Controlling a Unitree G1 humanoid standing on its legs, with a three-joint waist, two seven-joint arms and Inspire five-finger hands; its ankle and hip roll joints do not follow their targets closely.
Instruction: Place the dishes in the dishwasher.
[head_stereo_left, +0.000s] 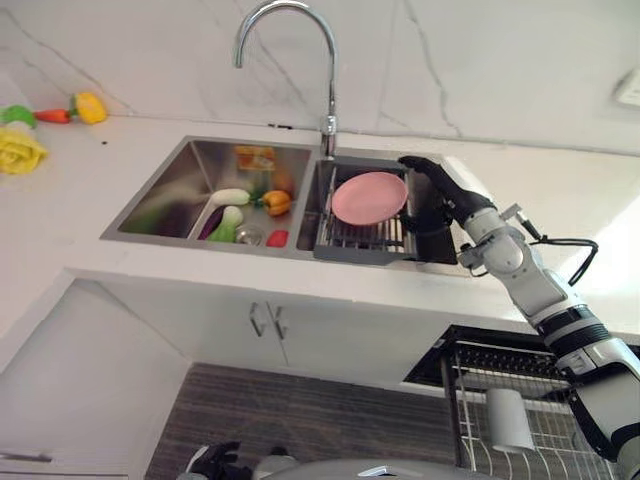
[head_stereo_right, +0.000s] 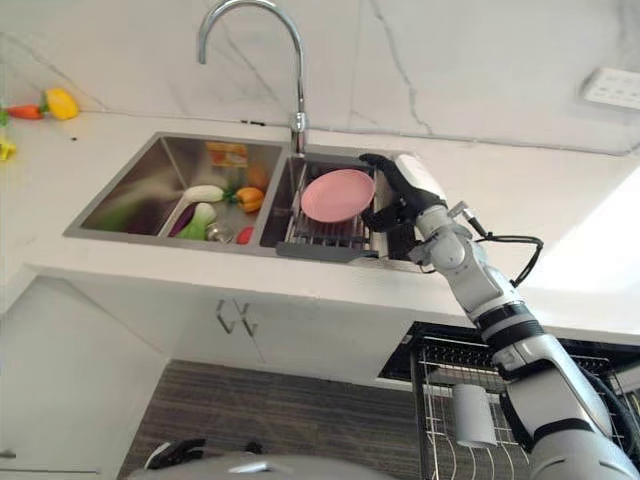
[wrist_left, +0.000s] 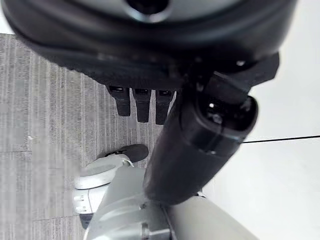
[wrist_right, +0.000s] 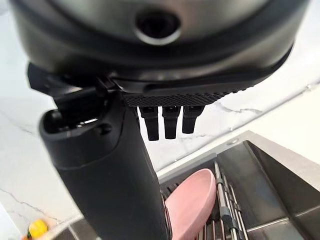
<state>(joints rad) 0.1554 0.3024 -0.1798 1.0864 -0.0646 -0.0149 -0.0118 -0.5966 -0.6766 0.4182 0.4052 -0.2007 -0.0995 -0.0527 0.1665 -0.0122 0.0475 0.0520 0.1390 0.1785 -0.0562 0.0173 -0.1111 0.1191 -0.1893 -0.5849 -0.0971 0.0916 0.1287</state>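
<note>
Where the white tabletop (head_stereo_left: 560, 190) is cut by a two-basin sink (head_stereo_left: 160, 190), we see a pink plate (head_stereo_left: 369, 197) lying nearly flat in a dark drying rack (head_stereo_left: 350, 245) that sits in the right basin, under the curved tap (head_stereo_left: 290, 60); the plate leans slightly. Our right hand (head_stereo_right: 395, 190) reaches in from the right and hovers at the plate's right rim, fingers straight and loosely spread, thumb apart from them; in the right wrist view the fingers (wrist_right: 170, 120) point past the plate (wrist_right: 192, 205) with a gap between, so we hold nothing; whether any finger touches the rim we cannot tell. The left basin holds toy vegetables (head_stereo_left: 245, 205), among them a white and green one, an orange one and a red one; more toy food (head_stereo_left: 20, 135) lies on the tabletop at the far left. Below the tabletop on the right, a wire dishwasher basket (head_stereo_left: 520, 420) stands pulled out, with a white cup (head_stereo_left: 510, 420) in it. Our left hand (wrist_left: 142, 102) hangs low over the grey floor (wrist_left: 45, 110), fingers relaxed and empty.
</note>
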